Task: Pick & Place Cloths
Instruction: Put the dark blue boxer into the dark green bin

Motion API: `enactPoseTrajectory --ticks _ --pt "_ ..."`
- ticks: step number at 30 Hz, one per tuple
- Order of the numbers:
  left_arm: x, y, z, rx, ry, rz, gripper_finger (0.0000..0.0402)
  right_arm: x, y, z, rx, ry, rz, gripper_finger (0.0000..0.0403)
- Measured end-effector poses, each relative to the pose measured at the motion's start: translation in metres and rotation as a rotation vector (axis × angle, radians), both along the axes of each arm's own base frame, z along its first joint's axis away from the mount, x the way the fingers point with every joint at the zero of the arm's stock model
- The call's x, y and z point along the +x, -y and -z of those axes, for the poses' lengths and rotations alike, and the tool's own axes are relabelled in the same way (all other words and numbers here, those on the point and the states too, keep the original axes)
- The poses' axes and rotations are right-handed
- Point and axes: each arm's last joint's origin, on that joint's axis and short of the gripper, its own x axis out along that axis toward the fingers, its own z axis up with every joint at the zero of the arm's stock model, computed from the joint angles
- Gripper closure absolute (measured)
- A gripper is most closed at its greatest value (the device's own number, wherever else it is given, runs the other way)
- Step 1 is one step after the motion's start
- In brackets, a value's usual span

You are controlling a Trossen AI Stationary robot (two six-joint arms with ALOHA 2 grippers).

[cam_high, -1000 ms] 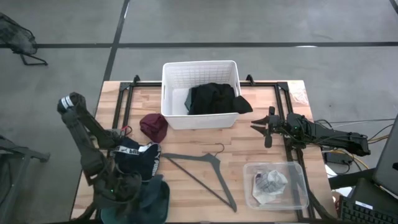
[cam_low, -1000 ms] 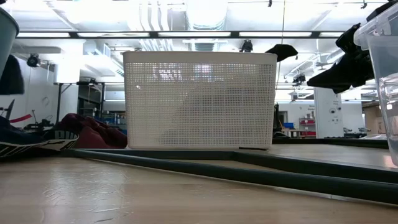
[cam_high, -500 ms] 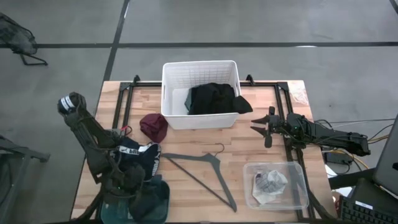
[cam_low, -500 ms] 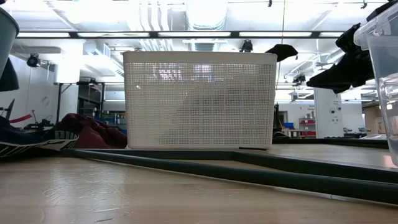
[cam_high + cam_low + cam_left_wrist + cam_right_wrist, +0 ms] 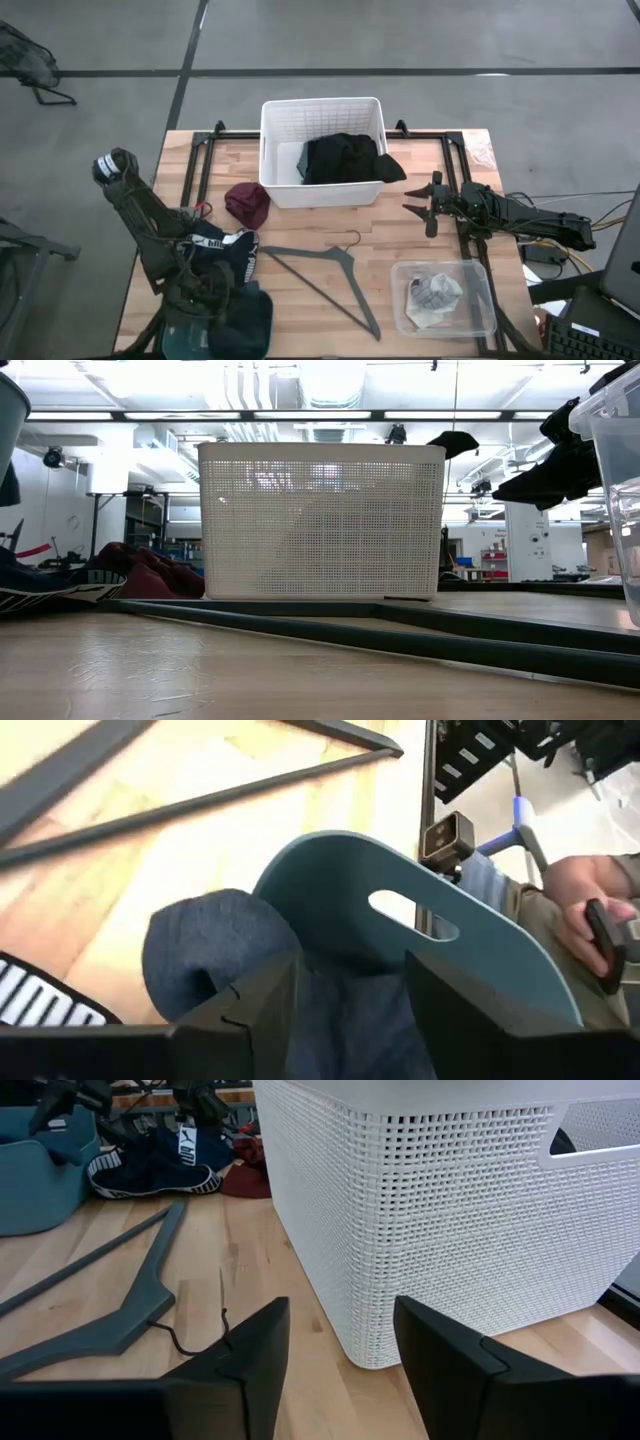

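Your left gripper (image 5: 205, 293) sits at the front left corner of the wooden table (image 5: 300, 300), over a teal bin (image 5: 440, 935) that holds a dark blue-grey cloth (image 5: 215, 945); in the left wrist view its two fingers stand apart with that cloth showing between them, gripping nothing. Just beside the bin, toward the table's middle, lies the dark navy garment with white print (image 5: 228, 250), and the maroon cloth (image 5: 247, 204) lies a little farther back, next to the white slatted basket (image 5: 322, 112) at the back edge. A black garment (image 5: 345, 158) fills the basket's right half and hangs over its right rim. The grey clothes hanger (image 5: 325, 275) lies flat near the table's centre front. A clear plastic tub (image 5: 480, 320) at the front right corner holds crumpled white and pale pieces (image 5: 432, 295). Your right gripper (image 5: 428, 208) waits near the right edge, aimed at the basket, its fingers parted and empty. A person's hand (image 5: 590, 910) shows beyond the table in the left wrist view.
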Motion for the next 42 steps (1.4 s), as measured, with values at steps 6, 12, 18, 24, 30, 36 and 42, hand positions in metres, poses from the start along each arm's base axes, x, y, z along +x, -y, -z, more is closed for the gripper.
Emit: enactPoseTrajectory --ticks 6,12,18,24,30,36,42 --pt "-0.002 -0.008 -0.002 0.024 -0.035 0.005 0.0216 0.0 0.0 0.0 0.0 0.0 0.0 0.021" --pt "-0.012 -0.032 0.004 0.125 -0.201 -0.135 0.0216 0.0 0.0 0.0 0.0 0.0 0.0 0.0201" --pt "-0.024 -0.056 0.014 0.224 -0.429 -0.293 0.0216 0.0 0.0 0.0 0.0 0.0 0.0 0.0195" --pt "-0.033 -0.07 0.019 0.246 -0.682 -0.361 0.0216 0.0 0.0 0.0 0.0 0.0 0.0 0.019" --pt "-0.032 -0.073 0.02 0.262 -0.7 -0.349 0.0215 0.0 0.0 0.0 0.001 0.0 0.0 0.02" --pt "-0.032 -0.079 0.038 0.278 -0.766 -0.33 0.0214 0.0 0.0 0.0 0.0 0.0 0.0 0.0216" --pt "-0.032 -0.082 0.062 0.258 -0.792 -0.259 0.0215 0.0 0.0 0.0 0.0 0.0 0.0 0.0233"
